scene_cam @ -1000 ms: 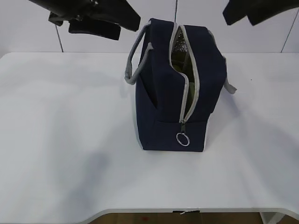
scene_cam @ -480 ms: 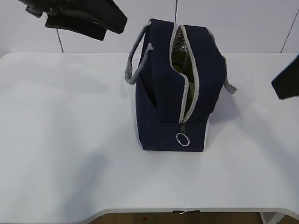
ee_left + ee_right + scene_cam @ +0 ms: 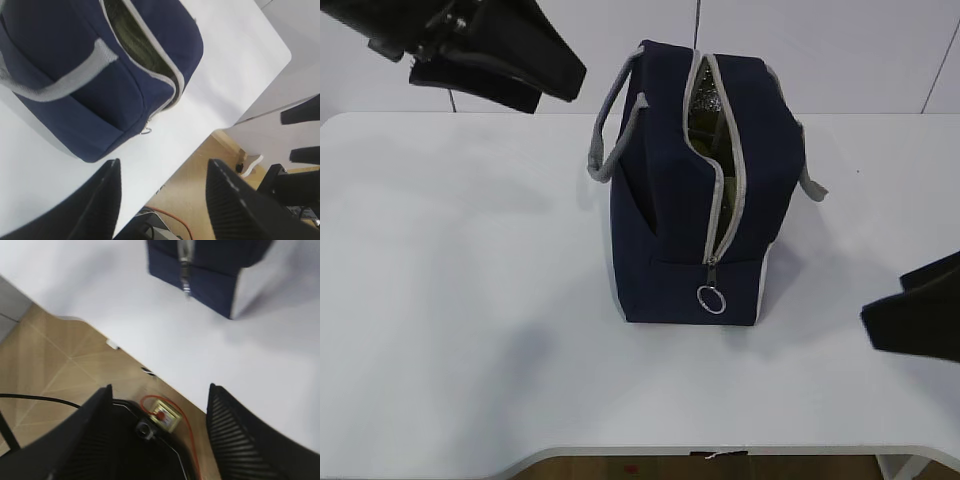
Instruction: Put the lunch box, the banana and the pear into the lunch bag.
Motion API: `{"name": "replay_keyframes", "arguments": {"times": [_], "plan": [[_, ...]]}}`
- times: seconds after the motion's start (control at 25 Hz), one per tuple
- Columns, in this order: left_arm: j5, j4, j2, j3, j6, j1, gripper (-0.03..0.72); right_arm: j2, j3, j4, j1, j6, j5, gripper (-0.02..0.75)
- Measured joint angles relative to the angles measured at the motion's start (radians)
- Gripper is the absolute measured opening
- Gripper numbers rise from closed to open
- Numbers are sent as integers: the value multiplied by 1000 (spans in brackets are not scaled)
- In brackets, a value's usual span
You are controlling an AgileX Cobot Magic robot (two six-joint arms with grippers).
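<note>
Table: a plain white table ran edge to edge, with a pale wall behind and wood flooring showing below its front edge in the right wrist view.
Writing: no lettering could be read on the bag or anywhere else.
Left gripper: the left gripper hung high at the upper left, off the table, jaws spread and holding nothing.
Lunch bag: the lunch bag stood upright mid-table, zipper parted along the top, ring pull hanging at the front.
Inside: something olive-green showed through the gap, possibly the lunch box lid; too dim to say.
Right gripper: the right gripper hovered above the table's right side, blurred, fingers apart and empty.
</note>
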Motion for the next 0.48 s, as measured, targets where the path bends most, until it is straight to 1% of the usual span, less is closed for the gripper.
{"name": "replay_keyframes", "arguments": {"times": [0.12,0.2,0.28,0.4,0.48], "plan": [[-28,0,-19,53,2,0,413,-5,100,160,0,-178,-69,473],[-51,4,-33,88,16,0,409,-7,147,230,0,-277,-110,473],[-62,25,-51,111,25,0,405,-7,169,264,0,-329,-162,473],[-66,73,-70,122,28,0,403,-7,179,284,0,-370,-267,473],[-71,86,-75,122,31,0,401,-5,179,350,0,-379,-330,473]]}}
